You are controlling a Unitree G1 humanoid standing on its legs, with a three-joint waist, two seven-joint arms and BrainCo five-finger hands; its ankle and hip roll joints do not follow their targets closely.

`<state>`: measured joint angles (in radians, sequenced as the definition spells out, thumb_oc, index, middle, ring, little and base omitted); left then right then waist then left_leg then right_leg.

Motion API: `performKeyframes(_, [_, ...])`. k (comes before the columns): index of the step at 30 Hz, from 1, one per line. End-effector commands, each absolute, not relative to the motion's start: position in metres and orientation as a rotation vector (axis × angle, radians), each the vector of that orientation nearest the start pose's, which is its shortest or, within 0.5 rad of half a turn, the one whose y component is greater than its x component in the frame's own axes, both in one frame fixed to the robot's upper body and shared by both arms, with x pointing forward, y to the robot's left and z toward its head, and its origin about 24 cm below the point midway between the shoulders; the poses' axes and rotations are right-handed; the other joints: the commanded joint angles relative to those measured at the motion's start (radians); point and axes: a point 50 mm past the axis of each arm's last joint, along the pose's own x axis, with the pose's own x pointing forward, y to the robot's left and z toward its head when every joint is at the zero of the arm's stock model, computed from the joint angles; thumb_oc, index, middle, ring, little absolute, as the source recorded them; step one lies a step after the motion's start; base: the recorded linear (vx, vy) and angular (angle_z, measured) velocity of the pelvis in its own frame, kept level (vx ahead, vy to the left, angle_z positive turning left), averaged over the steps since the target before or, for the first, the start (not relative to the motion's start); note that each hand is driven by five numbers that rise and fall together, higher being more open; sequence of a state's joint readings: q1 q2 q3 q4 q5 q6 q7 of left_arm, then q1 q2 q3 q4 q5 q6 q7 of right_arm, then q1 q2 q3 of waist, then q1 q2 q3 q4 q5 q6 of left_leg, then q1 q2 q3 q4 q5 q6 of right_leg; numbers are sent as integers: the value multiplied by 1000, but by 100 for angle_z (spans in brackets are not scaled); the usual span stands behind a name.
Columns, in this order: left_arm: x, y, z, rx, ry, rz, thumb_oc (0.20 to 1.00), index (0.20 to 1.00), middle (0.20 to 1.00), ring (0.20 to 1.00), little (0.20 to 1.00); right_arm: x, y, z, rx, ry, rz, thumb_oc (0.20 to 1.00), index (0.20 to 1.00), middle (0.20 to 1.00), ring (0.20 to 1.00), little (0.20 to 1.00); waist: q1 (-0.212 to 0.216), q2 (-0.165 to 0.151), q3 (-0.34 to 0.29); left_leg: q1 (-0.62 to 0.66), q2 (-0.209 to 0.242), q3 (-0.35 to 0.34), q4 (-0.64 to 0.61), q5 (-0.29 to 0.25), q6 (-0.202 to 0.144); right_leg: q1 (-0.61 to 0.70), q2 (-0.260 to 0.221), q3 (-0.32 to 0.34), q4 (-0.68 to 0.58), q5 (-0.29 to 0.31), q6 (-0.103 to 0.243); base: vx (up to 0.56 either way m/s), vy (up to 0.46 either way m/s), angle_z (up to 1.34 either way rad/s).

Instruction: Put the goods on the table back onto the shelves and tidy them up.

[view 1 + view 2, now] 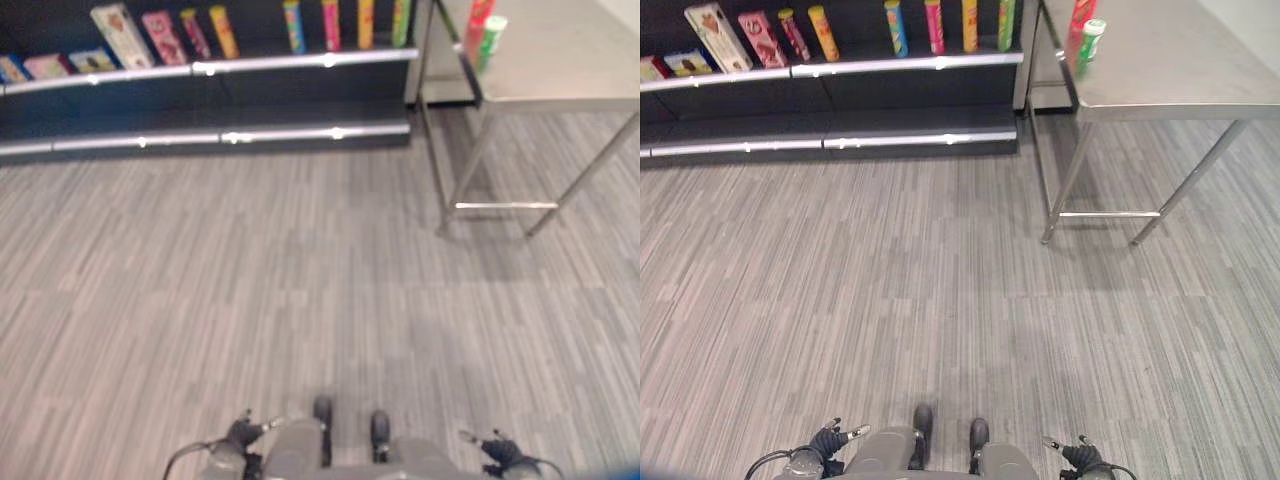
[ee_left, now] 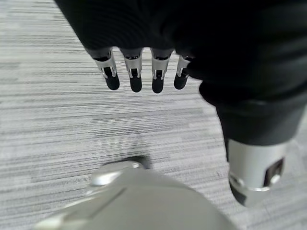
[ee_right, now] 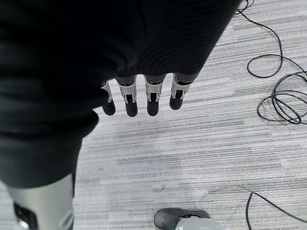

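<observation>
Two canisters, one red [image 1: 1081, 14] and one green [image 1: 1090, 42], stand a little apart on the near left corner of your steel table [image 1: 1180, 70], far right. Your dark shelves [image 1: 840, 90] far left carry upright tubes [image 1: 896, 27] and boxes [image 1: 712, 36] on the upper tier. Your left hand [image 2: 139, 72] and right hand [image 3: 144, 93] hang low over grey floor [image 1: 940, 300], fingers straight and empty.

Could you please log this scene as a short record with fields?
table: steel table, at the right
goods on table: red cylindrical can and green cylindrical can, near its left edge
shelves: dark shelves with boxes and tubes on the upper one
left robot hand: open, holding nothing, over the floor
right robot hand: open, holding nothing, over the floor
</observation>
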<state>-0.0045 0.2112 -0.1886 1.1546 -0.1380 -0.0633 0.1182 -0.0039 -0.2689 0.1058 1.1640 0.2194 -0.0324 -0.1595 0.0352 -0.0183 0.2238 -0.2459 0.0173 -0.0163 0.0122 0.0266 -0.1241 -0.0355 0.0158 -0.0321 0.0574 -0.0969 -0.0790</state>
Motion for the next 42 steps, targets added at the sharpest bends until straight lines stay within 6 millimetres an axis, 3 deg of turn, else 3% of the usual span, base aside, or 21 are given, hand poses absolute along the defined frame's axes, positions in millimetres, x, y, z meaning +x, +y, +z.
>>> performKeyframes(1, [105,217,-156,199,1063,176,1000,1000,1000,1000,1000,118,-261,-141,-198,1014,-354,1000,1000,1000,1000,1000,40,-7,-22,-119,22,-13,-18,52,-4,189,-14,62,16,-186,198,594,160,-9])
performKeyframes(6, [88,220,-160,195,1109,206,1000,1000,1000,1000,1000,121,-255,-141,-196,1000,-320,1000,1000,1000,1000,1000,85,-4,-68,-108,58,48,-36,164,-19,303,-89,113,24,-192,250,648,276,-44])
performKeyframes(7, [91,226,-158,220,1104,211,1000,1000,1000,1000,1000,121,-252,-141,-183,998,-320,1000,1000,1000,1000,1000,80,-25,-82,-81,40,82,-11,156,-4,278,-136,114,82,-93,275,738,380,-90])
performKeyframes(8, [96,230,-156,231,1083,214,1000,1000,1000,1000,1000,122,-252,-141,-186,992,-313,1000,1000,1000,1000,1000,71,-34,-84,-55,30,92,-11,141,8,246,-146,131,159,-6,287,642,326,-79])
performKeyframes(9, [102,234,-153,236,1064,224,1000,1000,1000,1000,1000,123,-252,-140,-194,990,-308,1000,1000,1000,1000,1000,68,-34,-83,-26,25,100,-17,123,21,210,-155,133,226,43,289,271,143,-69])
performKeyframes(10, [102,234,-153,236,1064,223,1000,1000,1000,1000,1000,123,-252,-140,-195,990,-308,1000,1000,1000,1000,1000,70,-32,-85,-28,28,100,-16,123,21,208,-152,135,226,45,289,223,130,-57])
performKeyframes(11, [110,237,-150,235,1036,231,1000,1000,1000,1000,1000,128,-253,-139,-198,977,-306,1000,1000,1000,1000,1000,65,-29,-80,-6,25,108,-17,105,33,152,-161,136,325,124,293,234,130,-15])
performKeyframes(13, [121,243,-144,238,990,247,1000,1000,1000,1000,1000,130,-253,-137,-195,969,-314,1000,1000,1000,1000,1000,49,-20,-71,58,21,119,-28,65,60,84,-181,121,406,185,276,367,171,-4])
performKeyframes(14, [123,244,-143,237,983,248,1000,1000,1000,1000,1000,131,-252,-138,-193,969,-314,1000,1000,1000,1000,1000,46,-10,-68,85,29,124,-27,46,68,43,-197,93,420,190,272,396,139,-4])
performKeyframes(16, [131,243,-140,236,955,246,1000,1000,1000,1000,1000,126,-253,-139,-176,983,-334,1000,1000,1000,1000,1000,21,-7,-68,151,6,123,-33,7,75,18,-198,49,327,131,264,441,149,-12])
performKeyframes(17, [133,243,-139,244,950,236,1000,1000,1000,1000,1000,123,-254,-141,-170,997,-340,1000,1000,1000,1000,1000,5,5,-69,186,3,116,-45,-18,82,-39,-157,40,308,48,260,429,155,-20])
performKeyframes(19, [135,242,-140,254,955,219,1000,1000,1000,1000,1000,117,-256,-143,-163,1023,-355,1000,1000,1000,1000,1000,-28,8,-57,241,-17,106,-51,-52,90,-104,-88,29,229,9,266,418,129,0])
performKeyframes(21, [137,241,-139,255,955,210,1000,1000,1000,1000,1000,114,-257,-144,-157,1034,-363,1000,1000,1000,1000,1000,-44,5,-52,267,-33,94,-53,-73,94,-115,-62,20,161,15,273,376,69,-5])
performKeyframes(22, [138,237,-140,268,958,186,1000,1000,1000,1000,1000,104,-258,-147,-150,1066,-378,1000,1000,1000,1000,1000,-77,0,-46,337,-64,70,-56,-124,99,-144,-10,4,39,40,284,507,71,15])
performKeyframes(24, [139,231,-141,276,959,155,1000,1000,1000,1000,1000,92,-260,-150,-149,1098,-399,1000,1000,1000,1000,1000,-102,-4,-48,408,-89,36,-67,-170,102,-188,30,-12,-44,95,292,641,45,35])
performKeyframes(27, [134,226,-145,283,979,126,1000,1000,1000,1000,1000,78,-262,-153,-152,1134,-407,1000,1000,1000,1000,1000,-137,1,-62,497,-96,-11,-81,-209,95,-233,42,-58,-65,137,302,546,-41,59])
performKeyframes(30, [128,220,-149,298,1004,97,1000,1000,1000,1000,1000,65,-266,-154,-150,1164,-424,1000,1000,1000,1000,1000,-153,16,-92,543,-73,-37,-63,-233,79,-205,28,-68,-47,151,266,553,-129,75])
performKeyframes(33, [129,216,-149,293,1002,83,1000,1000,1000,1000,1000,66,-273,-152,-154,1160,-433,1000,1000,1000,1000,1000,-167,57,-111,499,-12,-18,152,-103,-9,-172,39,-79,-7,122,231,503,-163,20])
performKeyframes(36, [134,216,-146,261,977,95,1000,1000,1000,1000,1000,76,-277,-148,-168,1129,-426,1000,1000,1000,1000,1000,-148,34,-97,338,10,56,500,0,-51,-76,25,-64,-25,73,192,355,-167,13])
performKeyframes(38, [136,216,-145,237,966,118,1000,1000,1000,1000,1000,86,-279,-145,-179,1097,-422,1000,1000,1000,1000,1000,-124,11,-78,255,17,88,684,22,-32,-8,13,-46,-52,49,172,313,-151,-13])
performKeyframes(42, [132,214,-147,235,982,114,1000,1000,1000,1000,1000,98,-281,-140,-191,1060,-409,1000,1000,1000,1000,1000,-90,2,-66,188,34,147,682,-37,11,63,3,-22,-66,14,161,271,-69,-38])
